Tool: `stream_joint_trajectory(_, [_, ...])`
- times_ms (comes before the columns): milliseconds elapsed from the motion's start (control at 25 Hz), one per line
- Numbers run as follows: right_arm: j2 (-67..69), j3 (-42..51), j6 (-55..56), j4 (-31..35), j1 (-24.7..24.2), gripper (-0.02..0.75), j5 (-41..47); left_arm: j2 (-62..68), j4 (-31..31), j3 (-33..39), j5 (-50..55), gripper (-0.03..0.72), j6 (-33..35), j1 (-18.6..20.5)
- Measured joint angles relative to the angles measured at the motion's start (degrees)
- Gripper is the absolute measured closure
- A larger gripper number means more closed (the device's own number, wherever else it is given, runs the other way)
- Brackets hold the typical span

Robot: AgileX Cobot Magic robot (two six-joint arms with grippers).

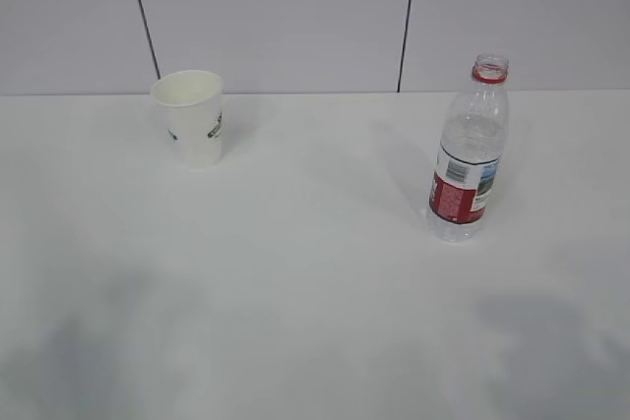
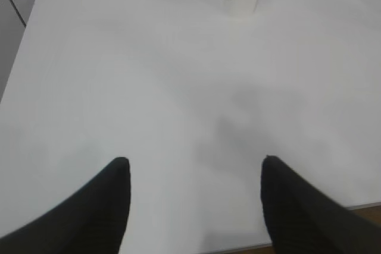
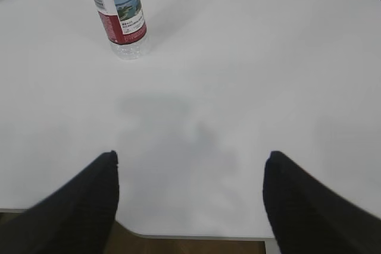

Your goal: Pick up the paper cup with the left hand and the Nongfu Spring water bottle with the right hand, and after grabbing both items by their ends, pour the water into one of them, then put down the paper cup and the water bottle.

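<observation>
White laminate forms the surface [image 1: 315, 272], on which a small white tapered paper cup [image 1: 191, 116] with a green printed logo is set upright toward the far left, near the pale panelled wall [image 1: 276, 17]. Well apart from it, on the right, a clear plastic water bottle [image 1: 470, 150] with a red neck ring and a red-and-white landscape label is stood upright, uncapped. The left black two-finger pincer [image 2: 195, 203] is held wide and empty above the near edge, the cup seen far ahead. The right black pincer [image 3: 190, 200] is likewise spread wide, nothing gripped, the bottle ahead to its left.
</observation>
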Motion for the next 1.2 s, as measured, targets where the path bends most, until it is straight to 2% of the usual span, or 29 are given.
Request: stream_joint_trajectory(1200, [0.00,0.00,0.00,-0.10,0.00,0.172,-1.07,0.00,0.88,0.00,-0.75,0.181,0.00,0.00])
